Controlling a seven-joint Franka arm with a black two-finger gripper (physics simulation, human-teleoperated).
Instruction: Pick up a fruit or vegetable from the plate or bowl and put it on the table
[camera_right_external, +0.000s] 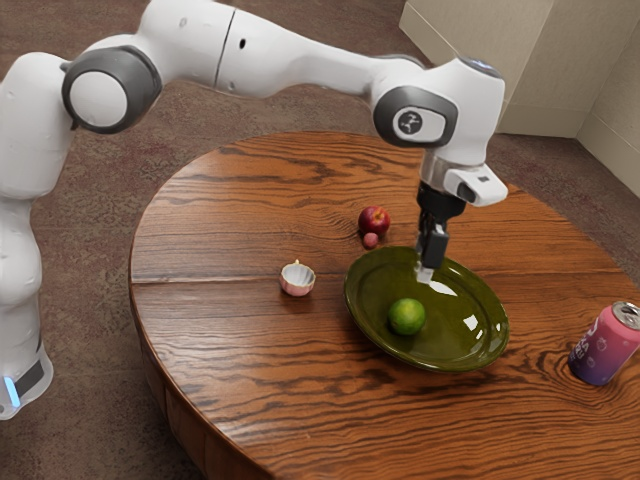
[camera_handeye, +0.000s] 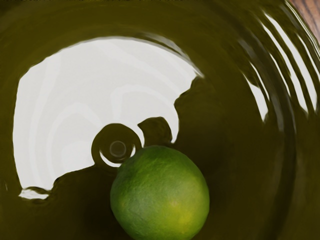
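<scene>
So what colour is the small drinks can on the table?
The cylindrical metal drinks can fades from pink-red above to purple below; it shows best in the exterior view.

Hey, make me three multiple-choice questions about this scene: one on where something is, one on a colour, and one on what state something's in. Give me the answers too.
1. Where is the lime?
A. In the cup
B. On the plate
C. On the floor

2. What colour is the plate?
A. White
B. Blue
C. Dark green

3. How is the can?
A. Standing upright
B. Lying on its side
C. Upside down

1: B, both views show the lime resting inside the plate's rim.
2: C, its rim and inside are dark green apart from white glare.
3: A, its lid and tab face up in the exterior view.
</scene>
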